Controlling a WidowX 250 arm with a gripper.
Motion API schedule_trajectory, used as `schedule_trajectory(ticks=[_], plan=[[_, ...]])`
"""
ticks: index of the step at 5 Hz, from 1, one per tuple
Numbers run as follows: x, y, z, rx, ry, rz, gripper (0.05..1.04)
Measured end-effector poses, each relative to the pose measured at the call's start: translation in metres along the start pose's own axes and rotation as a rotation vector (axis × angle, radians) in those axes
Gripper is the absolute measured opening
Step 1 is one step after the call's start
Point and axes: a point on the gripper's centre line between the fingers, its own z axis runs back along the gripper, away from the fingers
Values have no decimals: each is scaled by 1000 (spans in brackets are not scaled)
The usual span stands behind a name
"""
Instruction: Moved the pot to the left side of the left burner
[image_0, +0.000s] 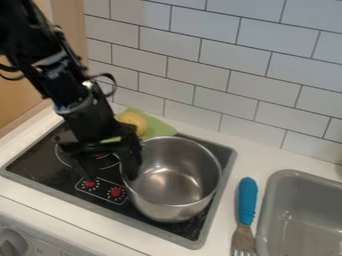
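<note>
Blue-handled fork on tabletop, beside gray sink. Metal pot on right part of black stovetop. End effector at pot's left rim, fingers spread.

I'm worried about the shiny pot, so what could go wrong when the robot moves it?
The gripper is at the left side of the pot, so a lopsided push or grab might tip it or slide it the wrong way. If the pot swings backward, it might bump the yellow thing behind it.
</note>
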Motion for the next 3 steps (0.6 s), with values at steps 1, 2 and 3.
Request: schedule_trajectory(ticks=[1,2,3], plan=[[16,-9,-3,10,-15,-25,999],[17,-9,-9,24,1,-16,941],[18,-11,-11,51,10,-24,620]])
